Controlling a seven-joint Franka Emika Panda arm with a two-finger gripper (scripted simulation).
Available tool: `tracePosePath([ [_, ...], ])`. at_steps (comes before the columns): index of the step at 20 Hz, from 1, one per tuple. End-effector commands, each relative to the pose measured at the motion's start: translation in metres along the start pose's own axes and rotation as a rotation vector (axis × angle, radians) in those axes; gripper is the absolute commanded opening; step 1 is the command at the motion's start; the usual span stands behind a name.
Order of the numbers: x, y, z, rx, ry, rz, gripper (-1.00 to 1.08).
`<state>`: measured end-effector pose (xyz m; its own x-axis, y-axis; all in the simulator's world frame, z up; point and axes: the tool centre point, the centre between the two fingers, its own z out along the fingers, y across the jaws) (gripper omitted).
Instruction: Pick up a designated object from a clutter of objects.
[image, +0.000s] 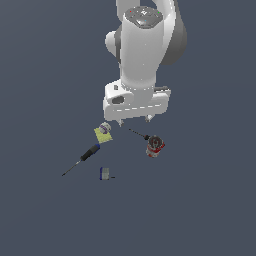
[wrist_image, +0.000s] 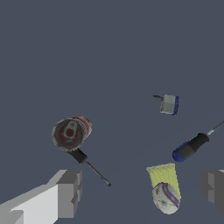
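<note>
Grey-blue surface (image: 45, 210) is carrying a few small things, and no edge or corner of it is showing in either view. The white arm (image: 142, 55) is hanging over the things with its end effector (image: 134, 120) pointing down. The end effector is standing wide open and is holding nothing. In the wrist view one grey finger (wrist_image: 68, 192) is showing at one side and the other finger (wrist_image: 214, 190) at the far side, with a big gap between them.

The small screwdriver (image: 139, 134) is lying flat just below the end effector. Its thin dark shaft is pointing away from the red can (image: 155, 146), and its stubby black handle is touching the can or sitting right beside it. The can is standing upright, with its round end facing the wrist camera.

The yellow-green piece (image: 103, 133) with a grey round part is sitting near the small screwdriver, apart from it. The longer screwdriver (image: 82, 158) with the blue and black handle is lying just beside the yellow-green piece. The small grey-blue block (image: 105, 173) is sitting alone, apart from the rest.
</note>
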<state>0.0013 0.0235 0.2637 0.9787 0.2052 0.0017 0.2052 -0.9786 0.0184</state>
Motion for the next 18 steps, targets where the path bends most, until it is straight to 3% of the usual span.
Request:
tracePosePath([
  [1, -0.003, -0.006, 0.02, -0.008, -0.003, -0.065, 1.0],
  [9, -0.022, -0.034, 0.094, -0.023, -0.01, -0.336, 1.0],
  [18, -0.057, -0.072, 0.162, -0.008, -0.006, -0.63, 1.0],
])
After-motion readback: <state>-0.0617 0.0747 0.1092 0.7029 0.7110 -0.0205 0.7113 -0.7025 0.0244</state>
